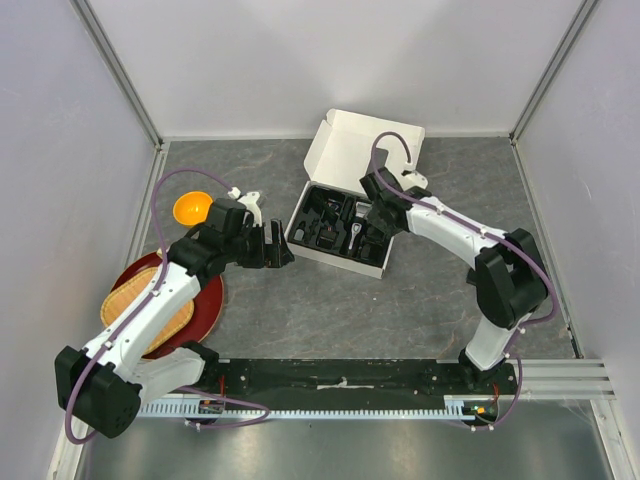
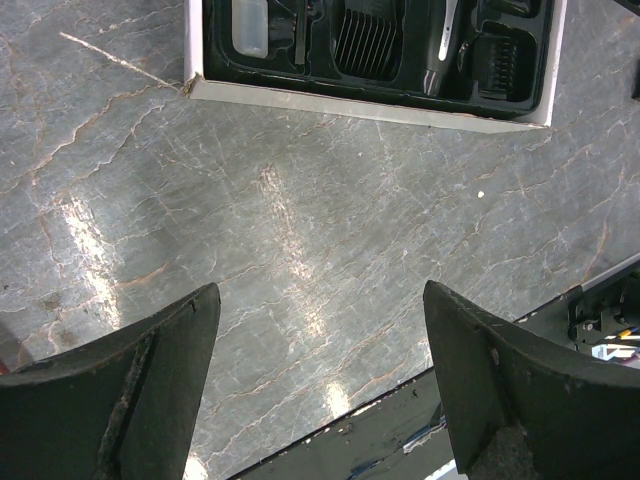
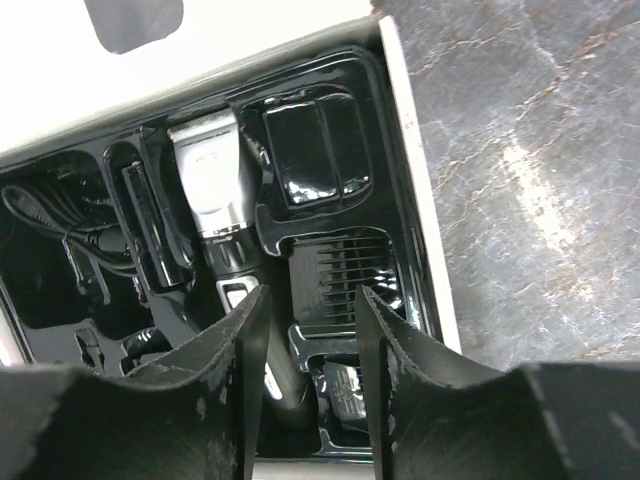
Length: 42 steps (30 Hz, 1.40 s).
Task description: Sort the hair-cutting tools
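Observation:
The hair-cutting tools lie in the black tray (image 1: 322, 235) of the white box (image 1: 350, 150). In the right wrist view I see the black-and-silver clipper (image 3: 212, 190), a glossy guard comb (image 3: 310, 150), a toothed guard comb (image 3: 340, 268), the cable (image 3: 50, 225) and the thin brush (image 3: 150, 230). My right gripper (image 3: 308, 330) hangs just above the toothed comb, jaws partly apart with nothing gripped between them. My left gripper (image 2: 320, 300) is wide open over bare table, short of the box (image 2: 370, 105); the clipper (image 2: 440, 45) and a comb (image 2: 365, 45) show at that view's top.
An orange bowl (image 1: 192, 208) sits at the left rear. A red plate (image 1: 208, 310) carrying a woven tray (image 1: 130, 300) lies under the left arm. The box lid (image 1: 355, 140) stands open behind the tray. Grey walls enclose the table on three sides.

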Each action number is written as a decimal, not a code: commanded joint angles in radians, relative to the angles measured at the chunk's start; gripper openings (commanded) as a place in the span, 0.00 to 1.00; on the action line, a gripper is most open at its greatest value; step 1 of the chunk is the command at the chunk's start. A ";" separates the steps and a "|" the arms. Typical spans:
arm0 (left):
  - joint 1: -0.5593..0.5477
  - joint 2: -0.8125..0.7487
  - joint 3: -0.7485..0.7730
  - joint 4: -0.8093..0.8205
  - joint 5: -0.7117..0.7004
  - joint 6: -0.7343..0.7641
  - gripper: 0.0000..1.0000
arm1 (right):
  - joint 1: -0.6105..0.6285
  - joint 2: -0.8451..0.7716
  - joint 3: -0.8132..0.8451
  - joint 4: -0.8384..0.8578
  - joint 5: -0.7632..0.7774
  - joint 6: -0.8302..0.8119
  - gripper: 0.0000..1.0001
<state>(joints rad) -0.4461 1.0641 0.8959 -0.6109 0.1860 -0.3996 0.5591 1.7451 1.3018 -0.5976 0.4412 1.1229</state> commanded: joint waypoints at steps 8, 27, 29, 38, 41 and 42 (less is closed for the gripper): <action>0.004 -0.006 -0.003 0.030 0.013 0.015 0.89 | 0.002 0.062 0.027 0.021 -0.085 -0.103 0.38; 0.004 -0.004 -0.005 0.028 0.010 0.013 0.89 | 0.004 0.068 0.076 -0.022 -0.010 -0.193 0.34; 0.004 -0.004 -0.003 0.030 0.007 0.015 0.89 | 0.002 0.050 0.111 -0.042 0.017 -0.202 0.41; 0.004 -0.012 -0.003 0.037 0.010 0.015 0.89 | -0.007 -0.050 0.119 -0.077 0.070 -0.225 0.72; 0.004 -0.009 0.003 0.056 0.036 0.018 0.89 | -0.028 -0.094 0.079 -0.086 0.079 -0.225 0.76; 0.004 -0.010 0.001 0.063 0.043 0.018 0.89 | -0.034 -0.137 0.038 -0.093 0.103 -0.200 0.80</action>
<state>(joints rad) -0.4461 1.0649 0.8928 -0.6086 0.1886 -0.3996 0.5514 1.7088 1.3899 -0.6628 0.4736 0.9085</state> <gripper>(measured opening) 0.887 0.755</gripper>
